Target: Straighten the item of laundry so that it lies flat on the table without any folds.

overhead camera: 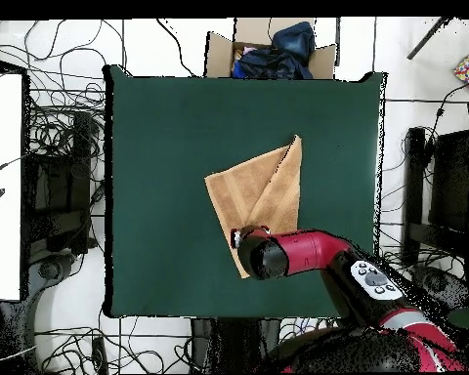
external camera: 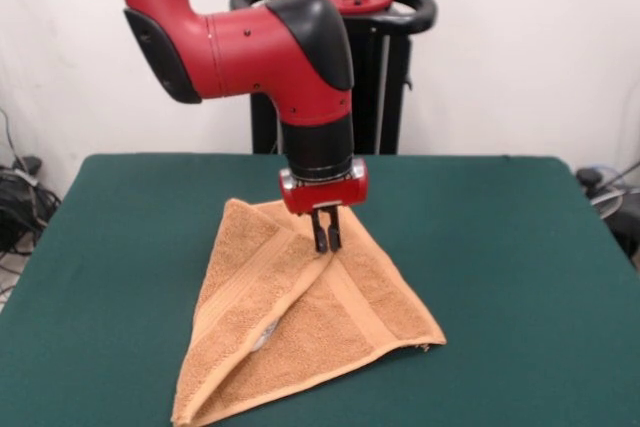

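Observation:
The orange-tan towel (external camera: 300, 337) lies in the middle of the green table (external camera: 500, 247), folded over itself into a rough triangle, with a ridge running from its top down towards the near left. A small white tag (external camera: 266, 332) shows at the fold. My gripper (external camera: 326, 239) points straight down at the towel's upper part, its black fingers (external camera: 319, 232) close together and pinching the cloth at the top of the ridge. In the overhead view the towel (overhead camera: 263, 186) lies at the centre of the table (overhead camera: 160, 146), and the arm (overhead camera: 277, 256) hides part of its near end and the gripper.
A cardboard box (overhead camera: 219, 49) holding dark cloth stands just past the table's far edge in the overhead view. Cables and black stands surround the table. The robot's pedestal (external camera: 340, 7) stands behind the table.

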You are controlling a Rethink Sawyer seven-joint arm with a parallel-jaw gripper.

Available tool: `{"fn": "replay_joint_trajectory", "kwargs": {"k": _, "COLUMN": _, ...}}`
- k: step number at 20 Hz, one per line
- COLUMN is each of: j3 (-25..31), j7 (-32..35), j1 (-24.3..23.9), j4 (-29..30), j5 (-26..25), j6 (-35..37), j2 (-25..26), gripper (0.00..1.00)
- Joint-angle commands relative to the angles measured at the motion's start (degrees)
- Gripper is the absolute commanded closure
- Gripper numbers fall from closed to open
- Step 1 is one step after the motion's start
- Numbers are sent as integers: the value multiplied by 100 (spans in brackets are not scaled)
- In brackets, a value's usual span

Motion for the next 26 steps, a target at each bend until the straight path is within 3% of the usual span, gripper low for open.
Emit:
{"fn": "replay_joint_trajectory", "kwargs": {"k": 1, "j3": 378, "j7": -302, "j1": 0, "j4": -283, "j5": 171, "j6": 898, "j2": -678, "gripper": 100}}
{"fn": "replay_joint_trajectory", "kwargs": {"k": 5, "j3": 558, "j7": -457, "j1": -12, "j4": -235, "j5": 430, "j6": 1386, "j2": -1126, "gripper": 100}}
{"fn": "replay_joint_trajectory", "kwargs": {"k": 13, "j3": 690, "j7": -272, "j1": -206, "j4": -144, "j5": 171, "j6": 920, "j2": -851, "gripper": 100}}
{"fn": "replay_joint_trajectory", "kwargs": {"k": 14, "j3": 759, "j7": -290, "j1": -264, "j4": -136, "j5": 140, "j6": 866, "j2": -826, "gripper": 0}}
{"fn": "replay_joint_trajectory", "kwargs": {"k": 18, "j3": 599, "j7": -371, "j1": -40, "j4": -278, "j5": 93, "j6": 1252, "j2": -906, "gripper": 0}}
{"fn": "replay_joint_trajectory", "kwargs": {"k": 26, "j3": 523, "j7": -201, "j1": -67, "j4": -220, "j5": -11, "j6": 957, "j2": -671, "gripper": 0}}
